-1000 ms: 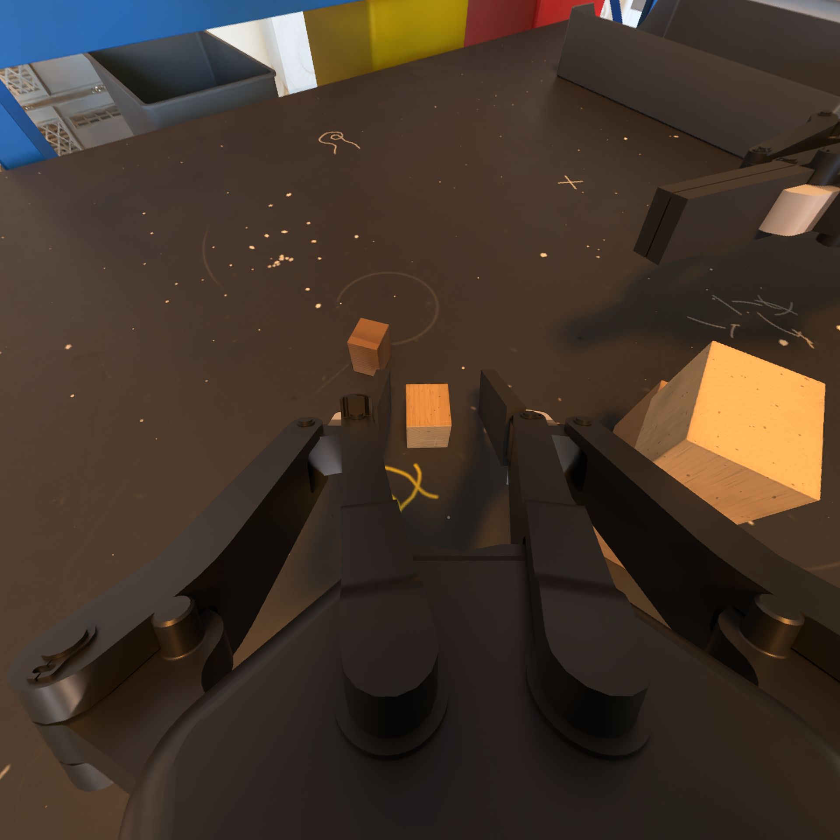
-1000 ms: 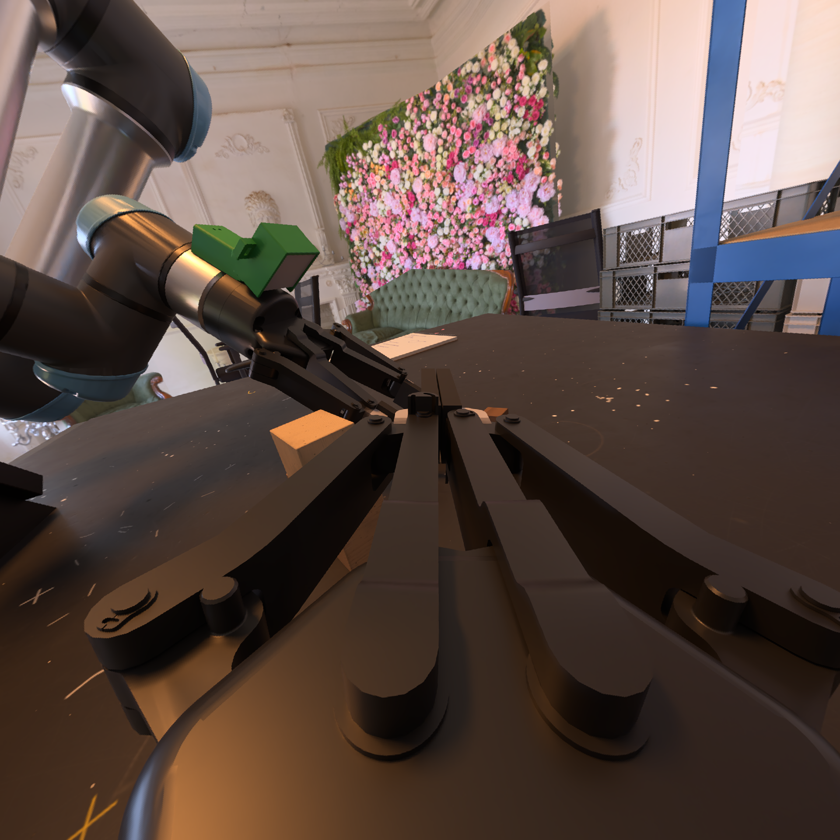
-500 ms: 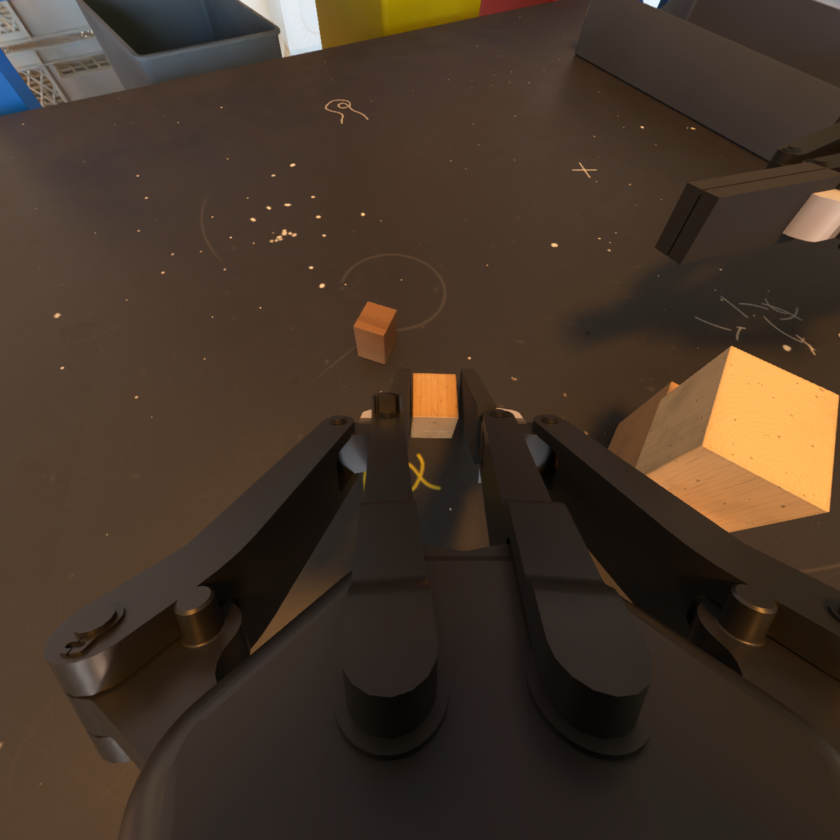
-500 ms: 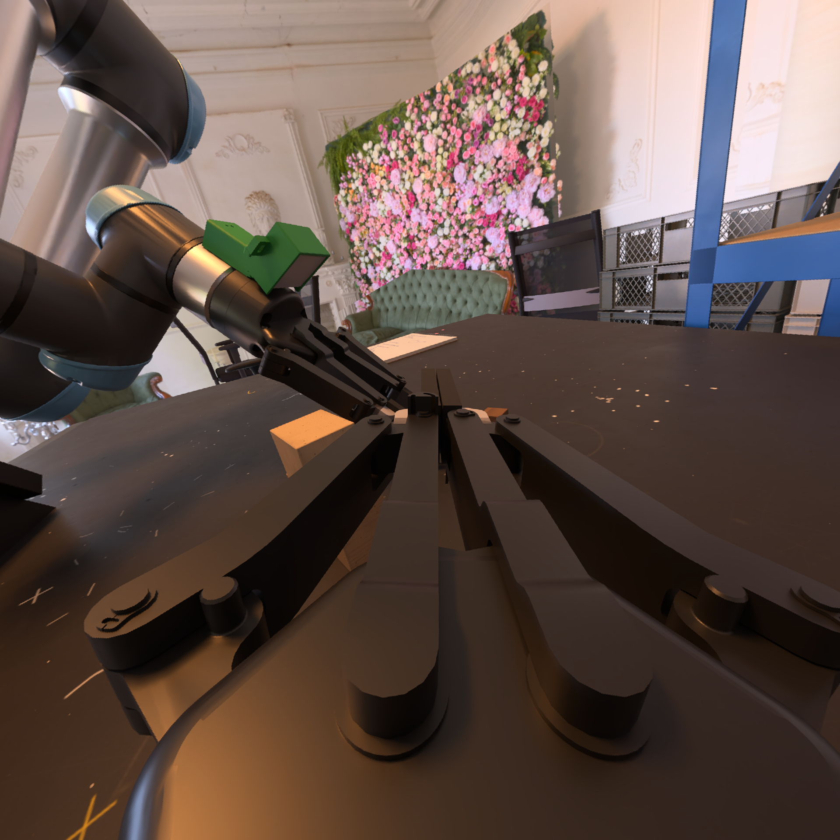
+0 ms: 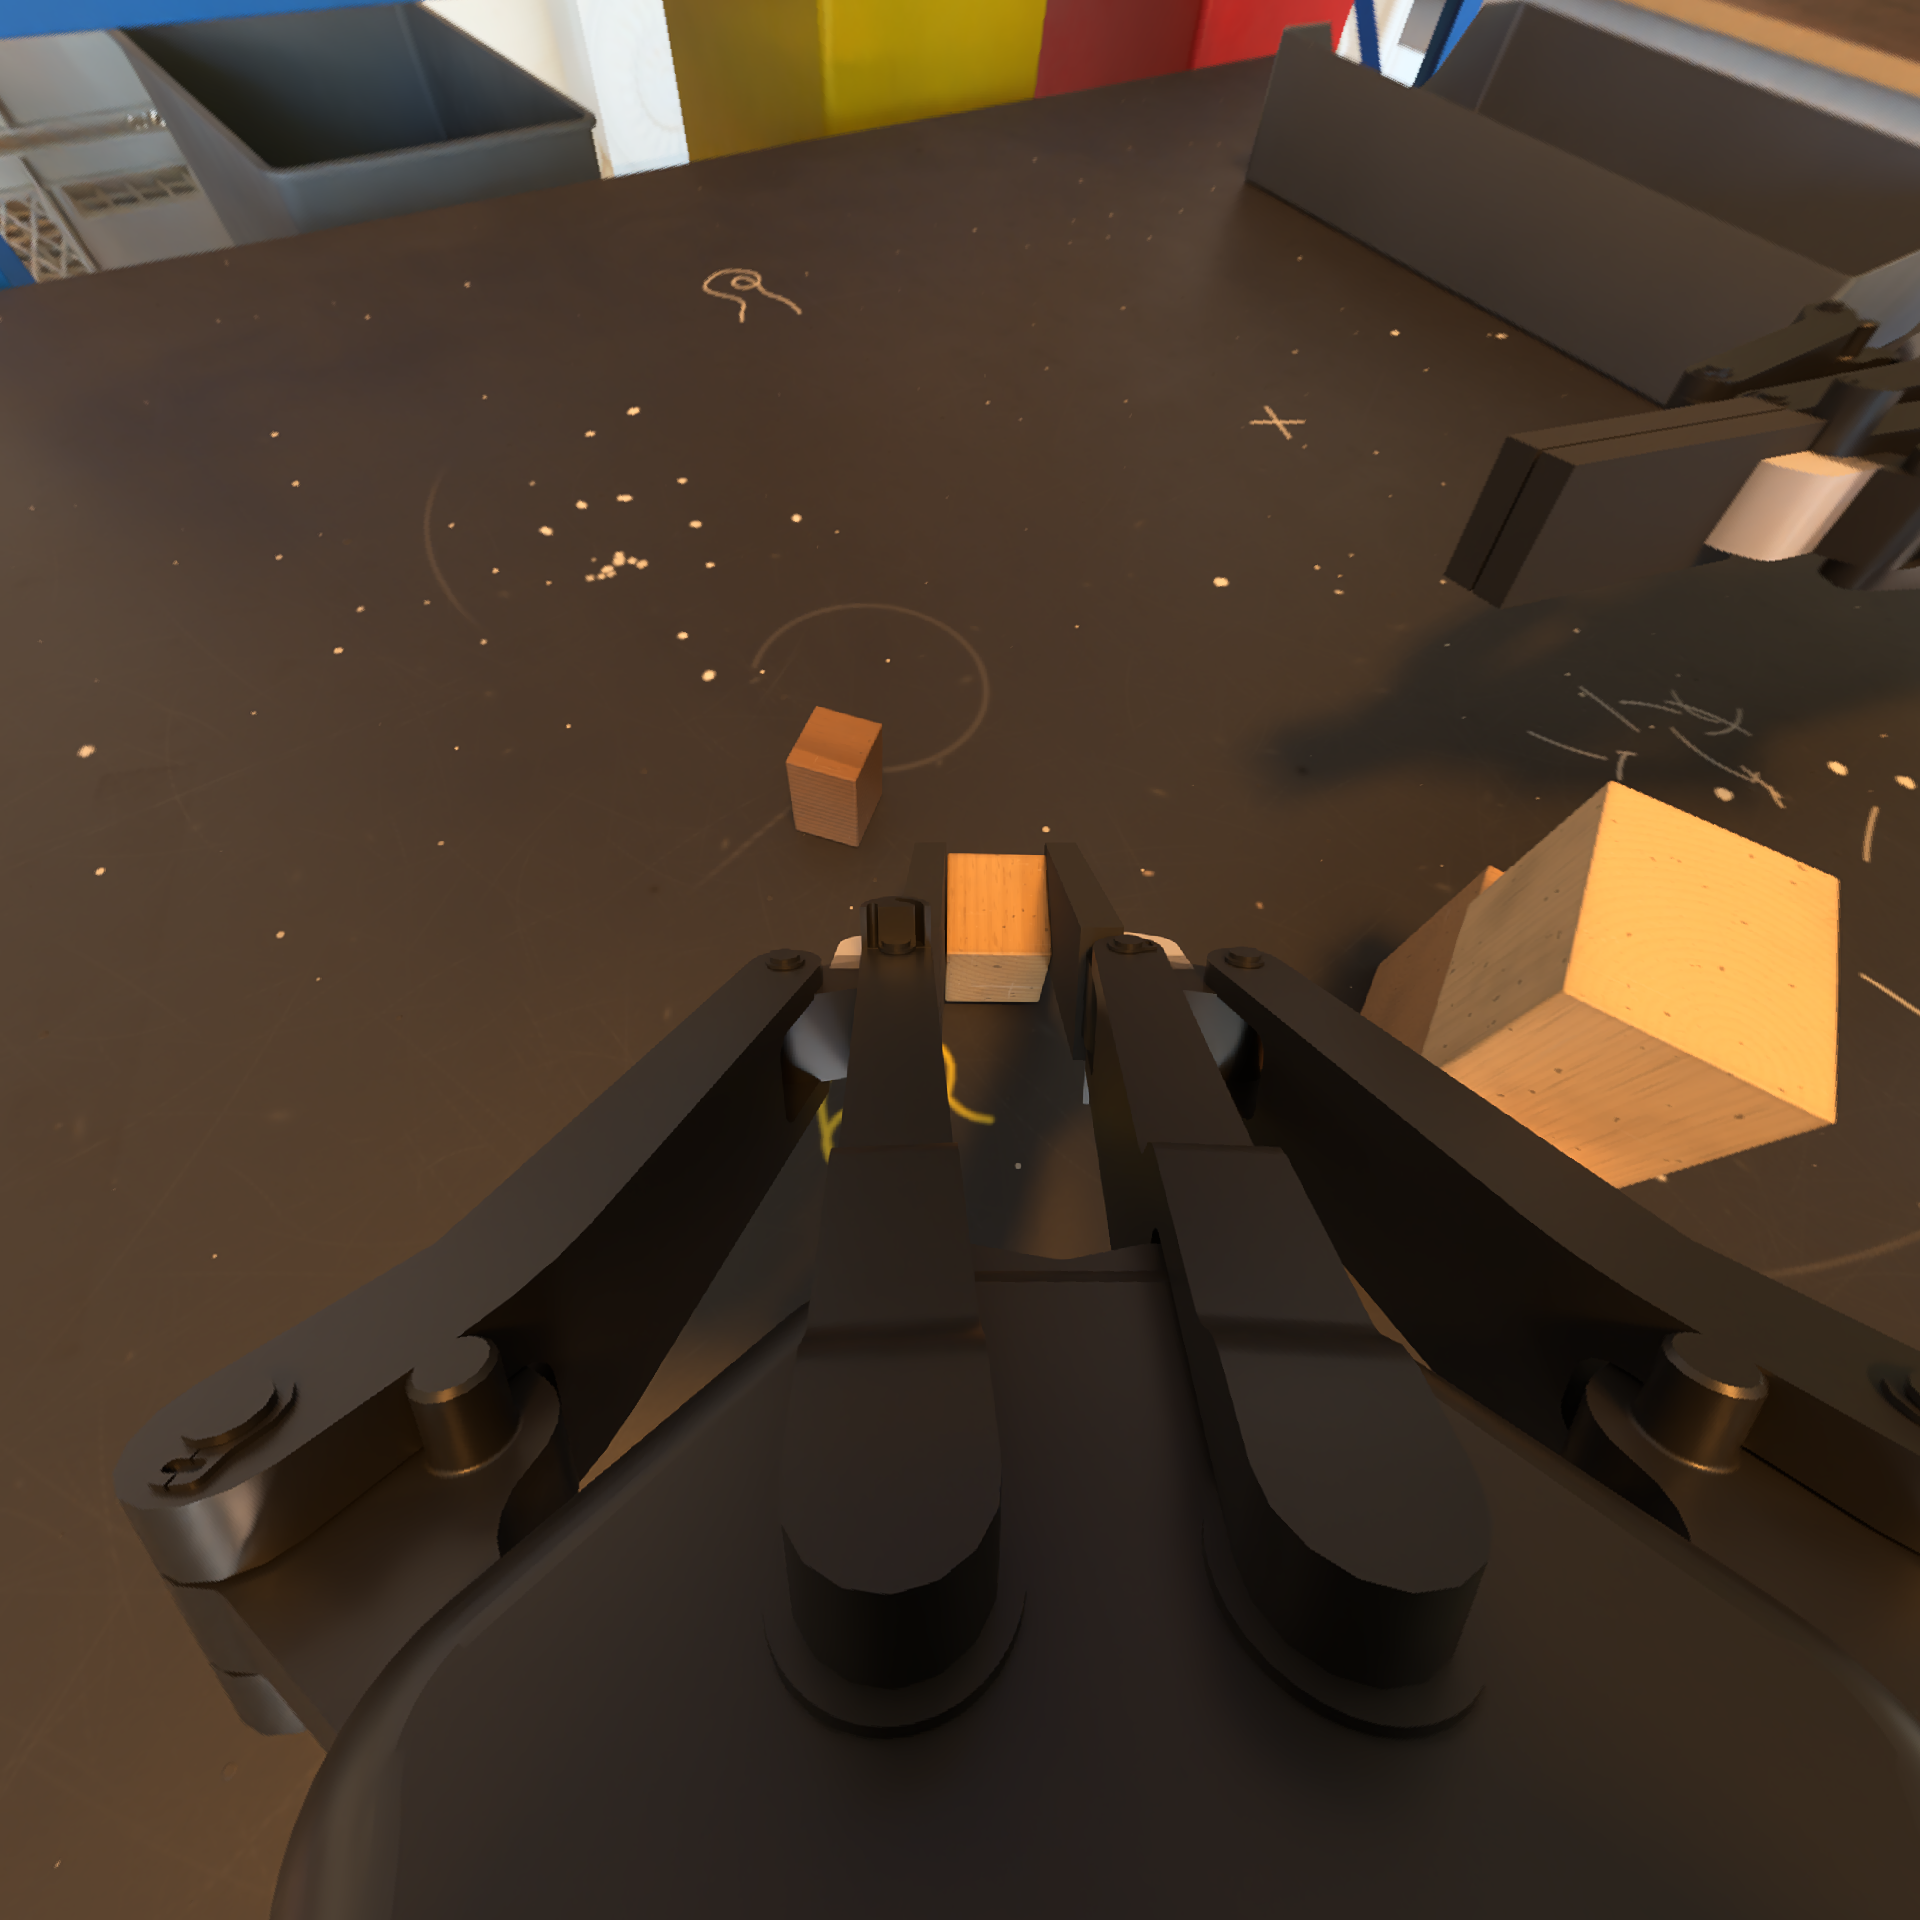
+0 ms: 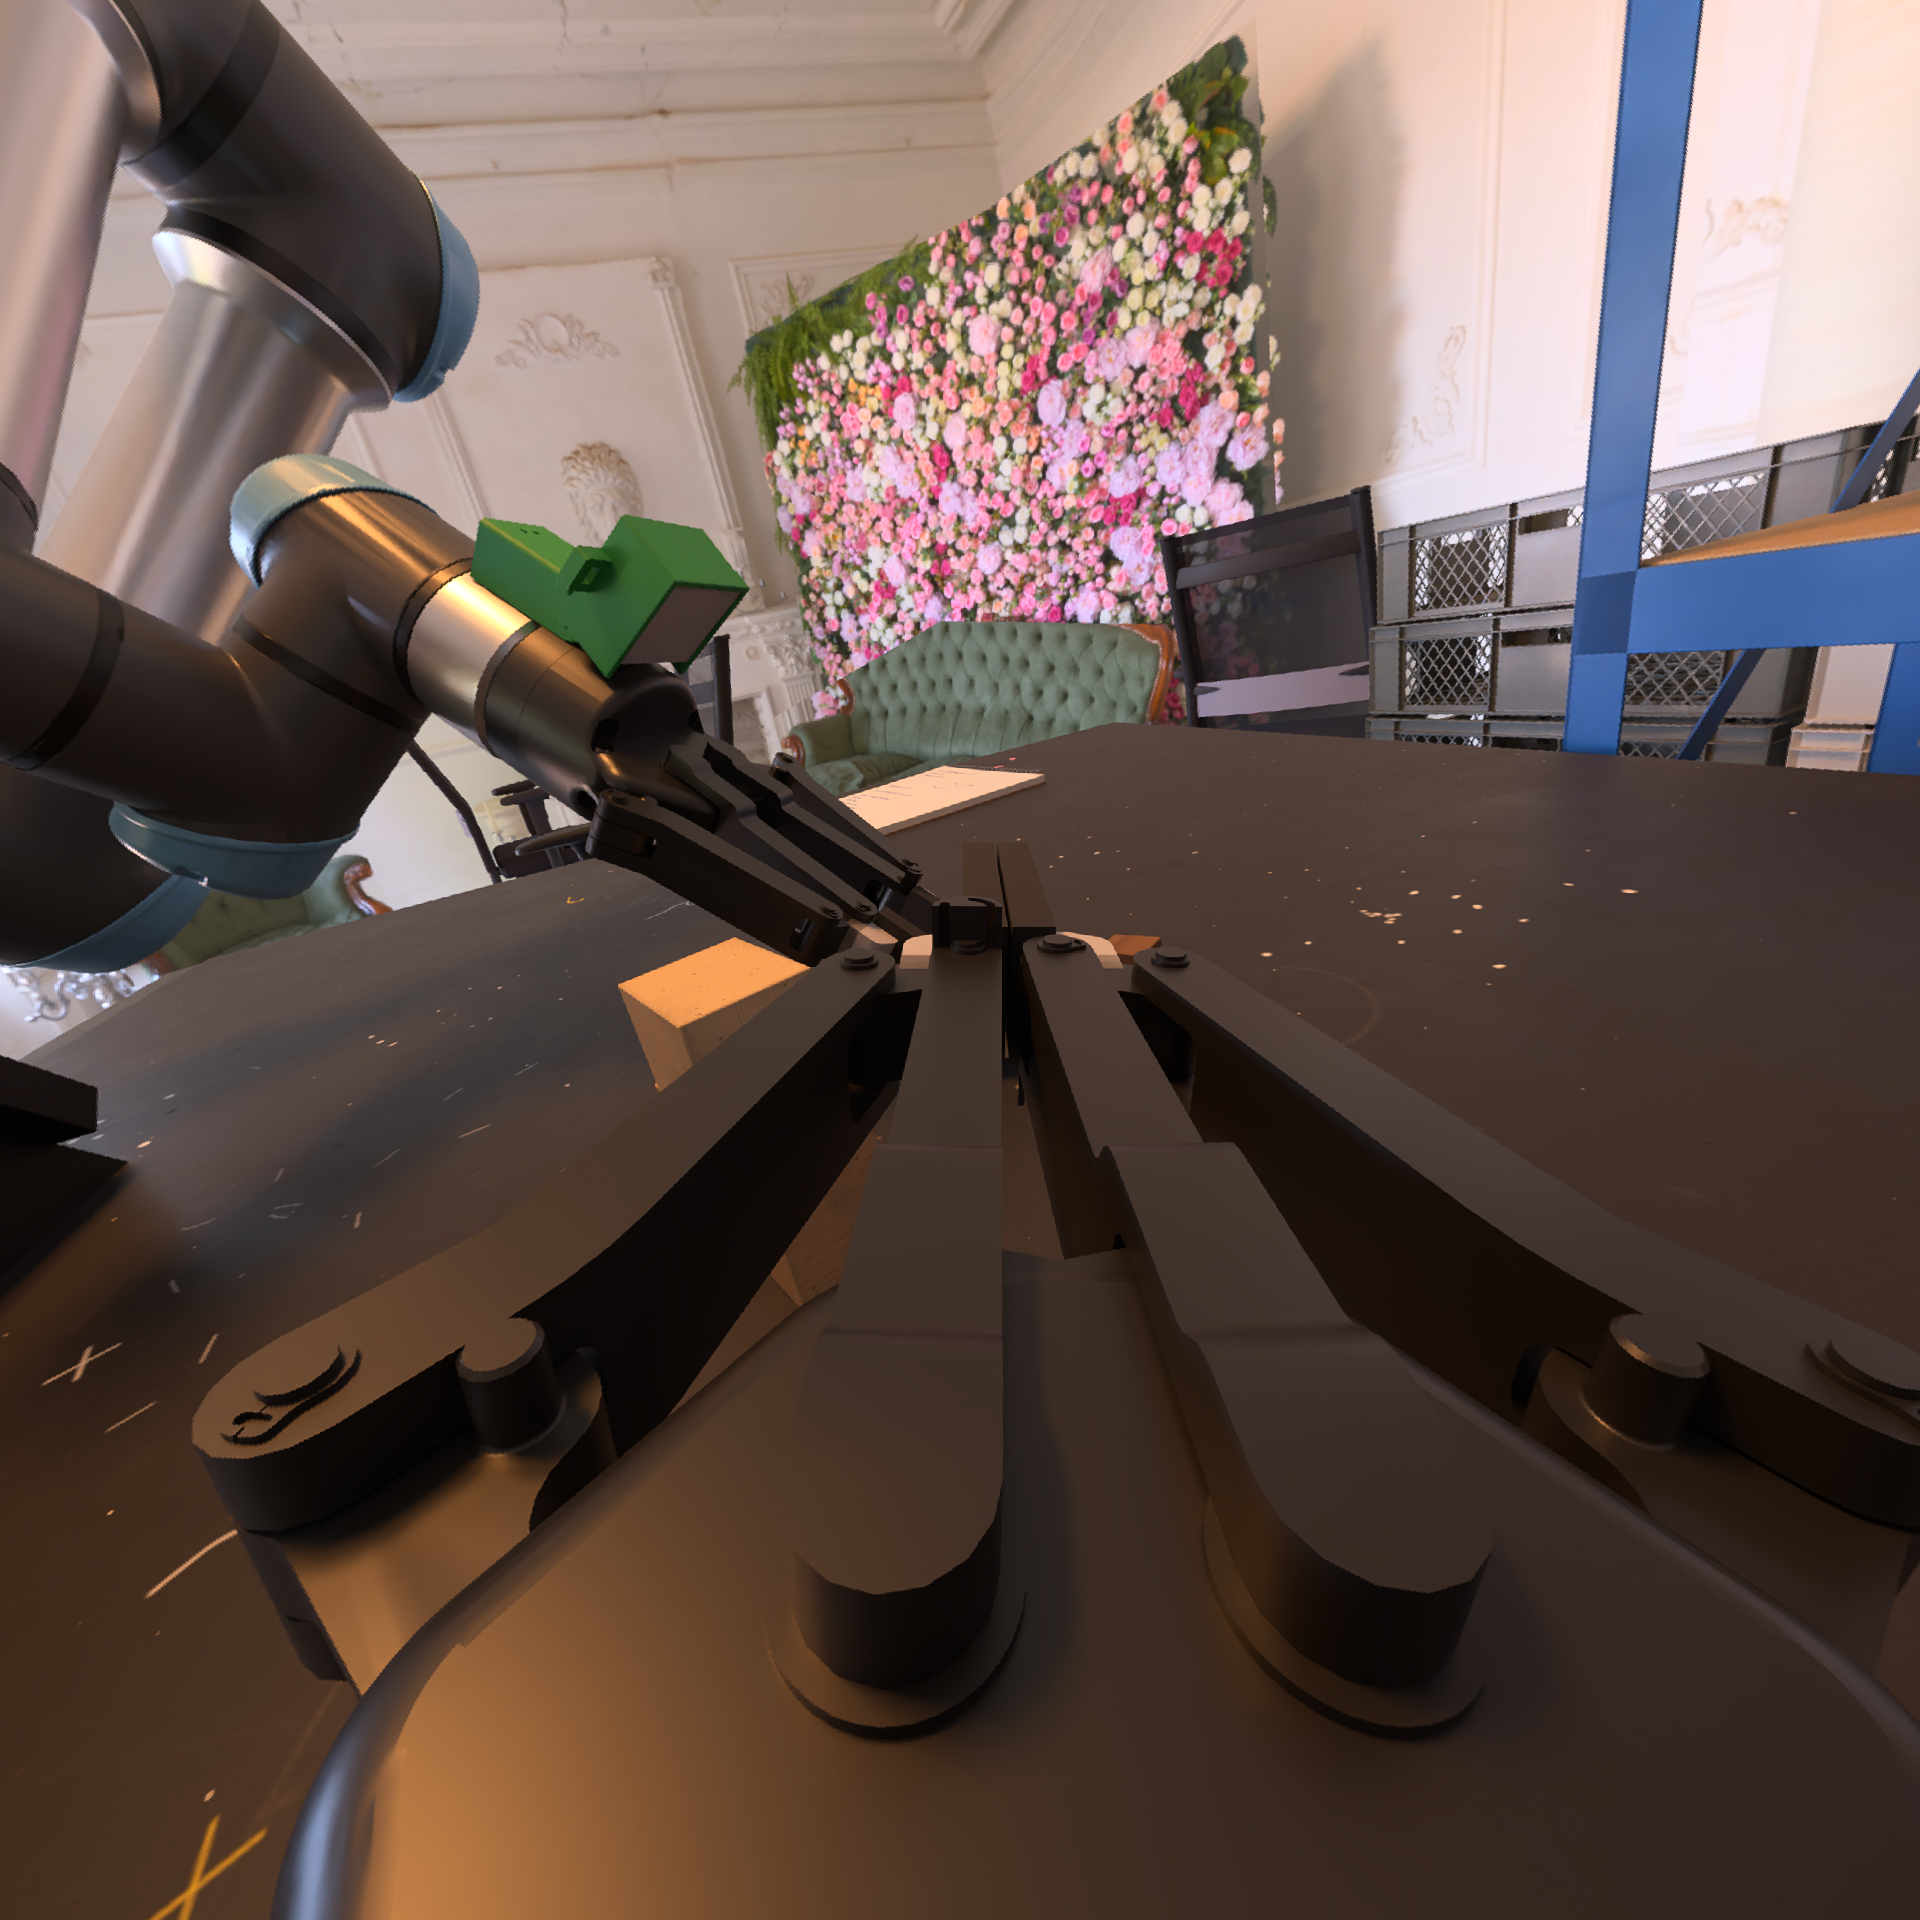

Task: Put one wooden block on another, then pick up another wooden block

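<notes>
In the left wrist view my left gripper [image 5: 995,883] is shut on a small light wooden block [image 5: 995,935], with one finger pressed on each side of it, low over the dark table [image 5: 416,935]. A small darker brown block [image 5: 834,774] stands just ahead to the left. At the right a large pale wooden cube [image 5: 1631,987] rests on another wooden block [image 5: 1418,966], which is mostly hidden. My right gripper [image 6: 1000,883] is shut and empty, hovering above the table; it also shows in the left wrist view [image 5: 1496,540]. The large cube [image 6: 717,997] lies left of its fingers.
A grey bin [image 5: 343,114] stands beyond the table's far left edge. A long dark box [image 5: 1507,229] lies at the far right. A white pad [image 6: 935,800] lies on the table's far side. A blue rack [image 6: 1631,416] stands at the right.
My left gripper moved forward around the small light block and its fingers closed from open onto the block's sides. The right gripper has stayed still and shut.
</notes>
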{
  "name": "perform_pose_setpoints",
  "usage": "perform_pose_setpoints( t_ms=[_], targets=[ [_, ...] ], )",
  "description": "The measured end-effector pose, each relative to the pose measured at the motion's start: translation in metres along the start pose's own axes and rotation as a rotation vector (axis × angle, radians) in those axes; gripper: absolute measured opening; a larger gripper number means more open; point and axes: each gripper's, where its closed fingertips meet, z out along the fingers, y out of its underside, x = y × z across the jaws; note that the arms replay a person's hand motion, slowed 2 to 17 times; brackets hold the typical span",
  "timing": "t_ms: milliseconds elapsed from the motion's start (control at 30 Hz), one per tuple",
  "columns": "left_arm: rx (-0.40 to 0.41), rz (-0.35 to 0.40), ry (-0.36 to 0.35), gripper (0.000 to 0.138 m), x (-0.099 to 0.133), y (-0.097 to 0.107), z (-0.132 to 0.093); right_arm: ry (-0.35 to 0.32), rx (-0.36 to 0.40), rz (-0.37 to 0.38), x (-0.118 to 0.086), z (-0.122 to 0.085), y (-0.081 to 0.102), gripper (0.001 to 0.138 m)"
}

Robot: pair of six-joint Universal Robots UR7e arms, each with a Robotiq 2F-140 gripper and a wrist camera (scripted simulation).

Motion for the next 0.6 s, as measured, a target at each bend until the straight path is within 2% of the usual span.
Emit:
perform_pose_setpoints(
  t_ms=[200,433,600],
  targets=[
    [0.072,0.026,0.059,0.025,0.008,-0.006,-0.008,0.000,0.000,0.001,0.000,0.000,0.000,0.001],
    [0.190,0.069,0.179,0.025,0.025,-0.017,-0.026,-0.001,0.003,0.002,0.000,0.000,0.000,0.001],
    [0.237,0.071,0.244,0.025,0.034,-0.024,-0.041,-0.001,0.007,0.006,0.000,-0.001,-0.001,0.001]
  ],
)
